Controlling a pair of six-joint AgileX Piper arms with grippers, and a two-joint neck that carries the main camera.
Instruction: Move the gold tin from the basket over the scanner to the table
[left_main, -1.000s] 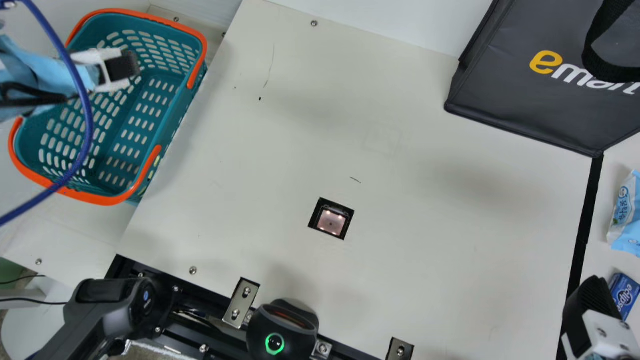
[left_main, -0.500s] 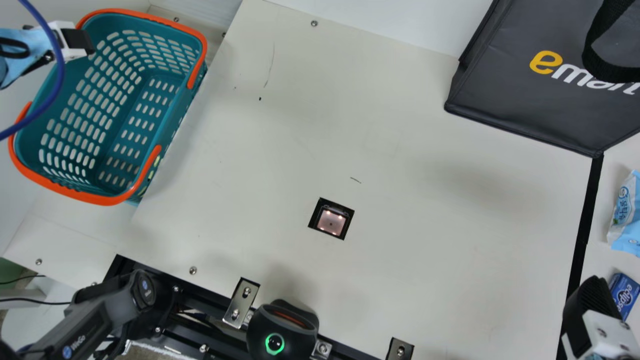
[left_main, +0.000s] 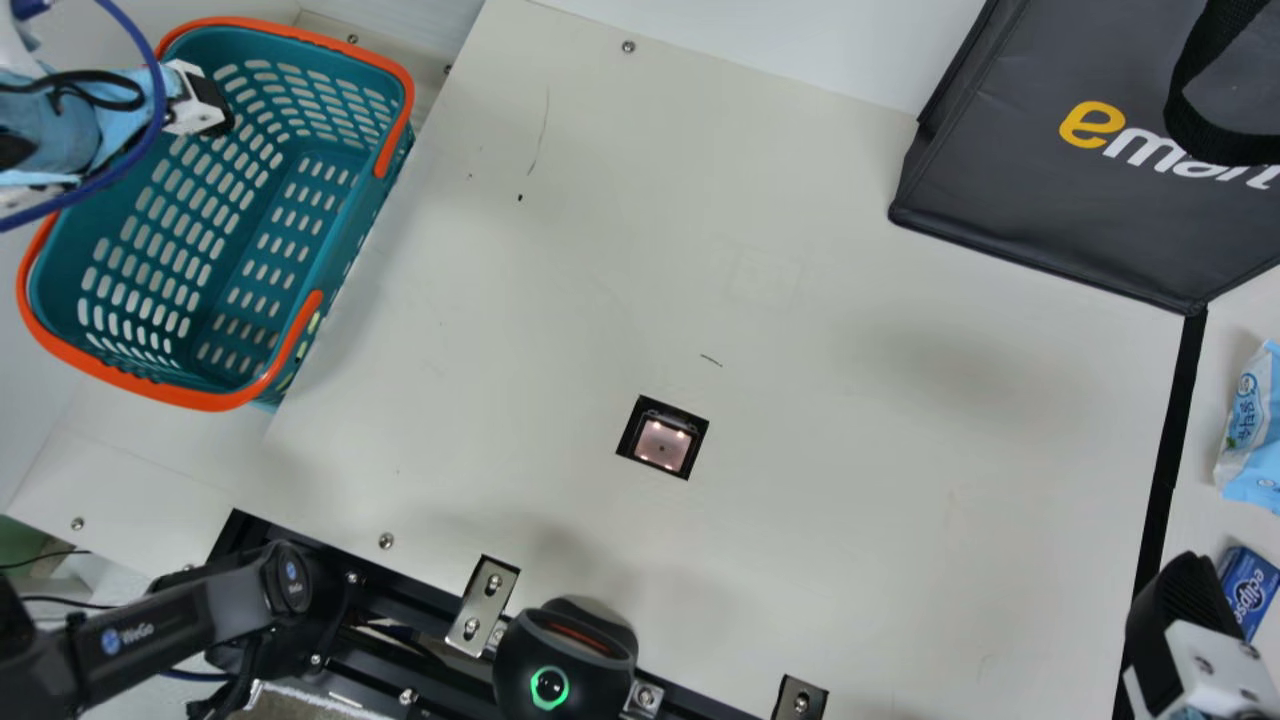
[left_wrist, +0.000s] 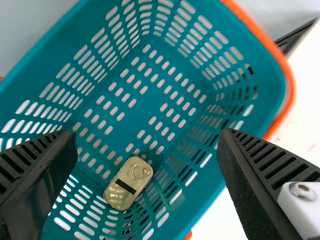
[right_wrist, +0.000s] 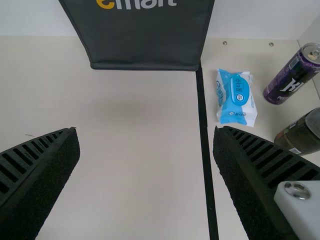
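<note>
Left hand (left_wrist: 147, 134) swings back in over the basket (left_main: 205, 401), spread wide; the tin (left_wrist: 127, 184) lies ungripped at the bottom. Lining up for the grab, I'd say, though height's hard to judge.

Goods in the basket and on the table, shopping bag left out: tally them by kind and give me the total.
Gold tin, in the basket: 1
Pack of wipes: 1
Purple drink can: 1
Dark round container: 1
Small blue box: 1
Total: 5
</note>
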